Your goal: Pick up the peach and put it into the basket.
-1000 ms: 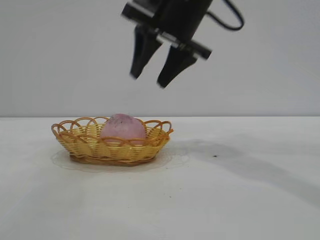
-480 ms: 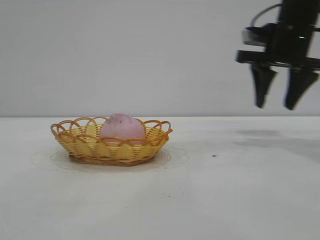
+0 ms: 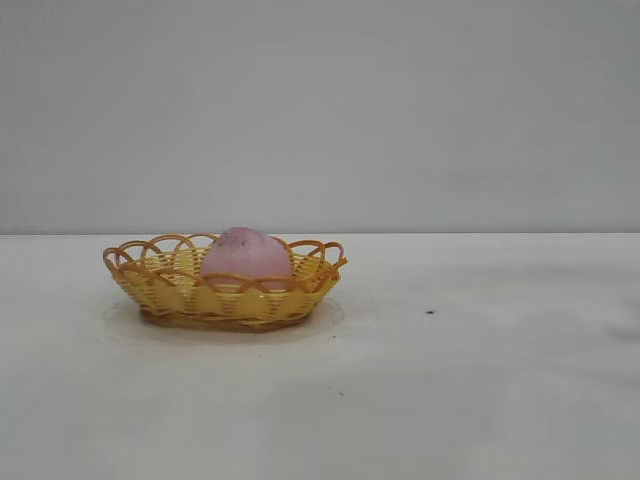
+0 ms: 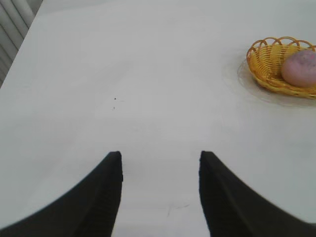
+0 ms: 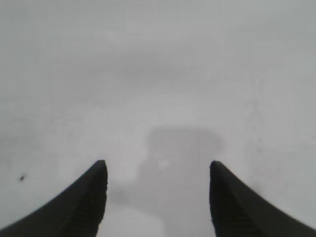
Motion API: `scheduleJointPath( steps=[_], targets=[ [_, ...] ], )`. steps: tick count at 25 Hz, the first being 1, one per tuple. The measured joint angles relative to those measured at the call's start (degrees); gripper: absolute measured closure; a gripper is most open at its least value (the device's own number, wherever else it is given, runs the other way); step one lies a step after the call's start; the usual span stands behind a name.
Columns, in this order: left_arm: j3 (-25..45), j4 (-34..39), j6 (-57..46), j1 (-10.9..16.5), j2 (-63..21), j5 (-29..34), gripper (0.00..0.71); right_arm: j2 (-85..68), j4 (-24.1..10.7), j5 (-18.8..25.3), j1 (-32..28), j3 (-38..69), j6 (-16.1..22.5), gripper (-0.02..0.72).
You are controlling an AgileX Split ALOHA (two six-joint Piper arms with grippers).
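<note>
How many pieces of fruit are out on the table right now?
1. A single pink peach sits inside the yellow wicker basket on the white table. Its lower part is hidden by the basket's wall, and anything small lying behind it would not show.

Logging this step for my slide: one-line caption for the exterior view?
Peach sits in the wicker basket on the white table; no arm in view.

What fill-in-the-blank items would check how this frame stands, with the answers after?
1. The peach sits inside the ____.
2. The basket stands on the white ____.
3. The right gripper has its jaws ____, holding nothing.
4. The left gripper hovers over bare table, ____ from the basket.

Answers: basket; table; open; apart
</note>
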Motion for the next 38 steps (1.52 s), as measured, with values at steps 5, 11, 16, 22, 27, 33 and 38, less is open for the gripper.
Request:
scheduleJointPath(
  steps=[5,11,16,22,27,33,38],
  targets=[
    [0.00,0.00,0.00,0.00,0.00,0.00,0.398,-19.56,-1.76,8.39,0.00,5.79,1.30,0.316],
    [0.00,0.00,0.00,0.00,-0.07,0.00,0.398,-26.56,-4.04,14.91,0.00,6.31,0.26,0.316],
    [0.00,0.00,0.00,0.00,-0.07,0.00,0.398,-35.80,-3.82,13.47,0.00,7.99,-1.26,0.316],
    [0.00,0.00,-0.08,0.00,-0.07,0.00,0.398,-46.78,-3.06,13.25,0.00,8.34,-2.64,0.316],
    [0.00,0.00,-0.08,0.00,-0.07,0.00,0.398,-53.01,-3.06,13.25,0.00,8.34,-2.74,0.316],
    [0.00,0.00,-0.08,0.00,-0.07,0.00,0.398,-53.29,-3.06,13.37,0.00,8.34,-2.76,0.316],
    [0.00,0.00,-0.08,0.00,-0.07,0.00,0.398,-53.29,-3.06,13.37,0.00,8.34,-2.76,0.316]
  ],
)
